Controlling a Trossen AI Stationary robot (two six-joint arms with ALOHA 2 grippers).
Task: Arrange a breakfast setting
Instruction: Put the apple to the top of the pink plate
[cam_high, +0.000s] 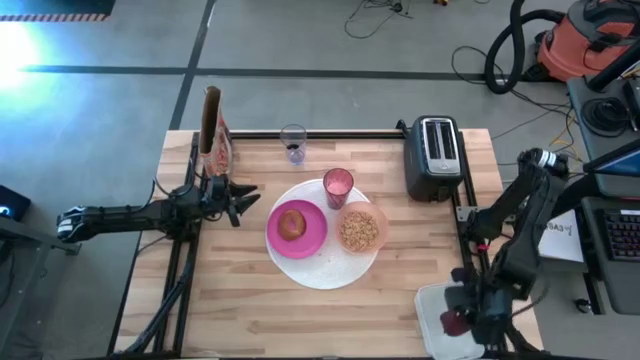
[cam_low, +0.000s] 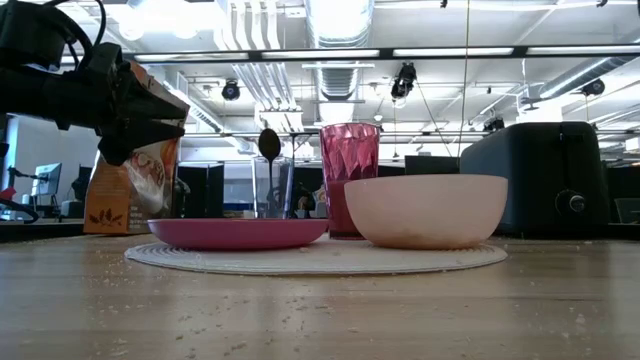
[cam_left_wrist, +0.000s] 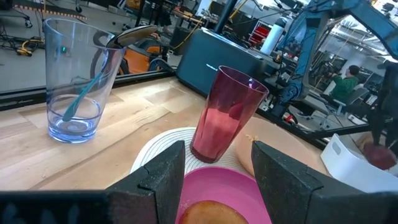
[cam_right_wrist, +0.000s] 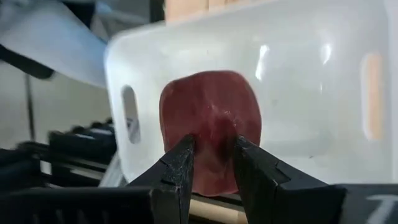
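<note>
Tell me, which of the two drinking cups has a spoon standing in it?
The clear glass behind the white mat, holding the blue-handled spoon. The pink tumbler on the mat has none.

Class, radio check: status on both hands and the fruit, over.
Right hand shut on dark-red fruit over white bin. Left hand open, empty, beside magenta plate. Nothing blocking.

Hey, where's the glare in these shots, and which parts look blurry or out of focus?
High view: strong bluish glare washes out the floor at the top left corner. Low view: bright ceiling lights behind, so the left gripper and toaster read dark; the near table is soft. Right wrist view: the dark-red fruit and white bin are blurred.
</note>
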